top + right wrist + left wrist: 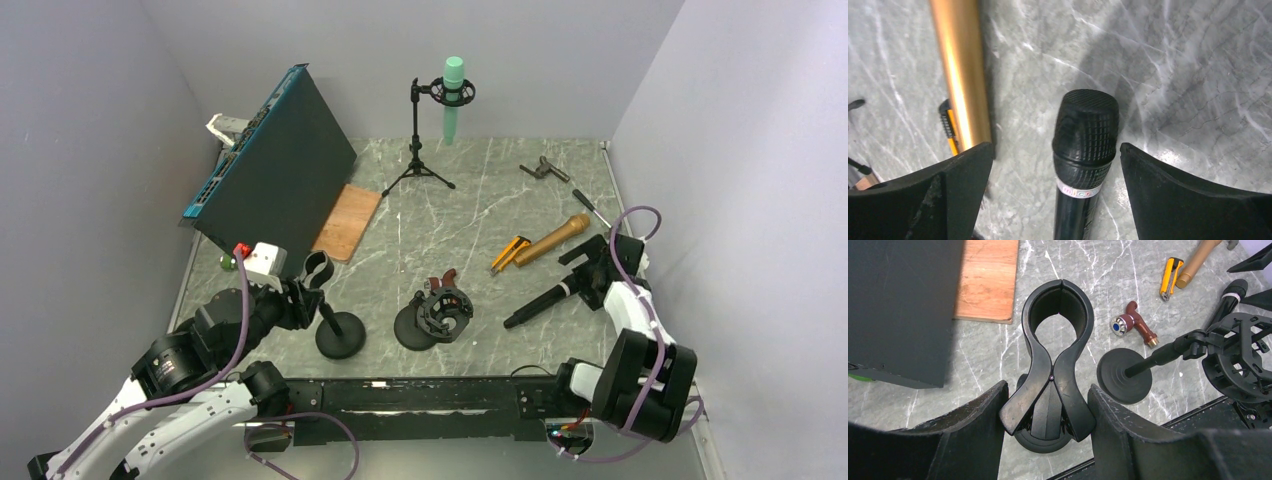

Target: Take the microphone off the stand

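- At the table's near-right, the black mic (pixel 545 300) lies flat on the marble table (pixel 470 200), off any stand; grille head toward the right arm, tail toward mid-table.
- right gripper (pixel 1055 150): jaws wide; one finger either side of the mic's head w/ a gap on both sides; not touching it.
- left gripper (pixel 1047 395): narrow; fingers (pixel 978 430) pressed on the two levers of the mic clip (pixel 1058 335), holding it; clip's tips meet at the top; marble shows through its ring.
- Clip sits upright on a desk stand (pixel 340 340) w/ a round black base, near-left, just in front of the left arm.
- gold mic (pixel 960 75) lies just beside the black mic's head, apart from it; yellow utility knife (pixel 508 254) at its tail end; can't tell if they touch.
- shock-mount stand (pixel 1238 360) btwn the arms, upright on its round base; maroon tap-shaped piece (pixel 1135 322) near that base.
- Far back: green mic (pixel 453 95) hanging in a tripod stand (pixel 417 150).
- Left side: dark panel (pixel 270 170) leaning; wood board (pixel 348 222) flat beside its lower edge.
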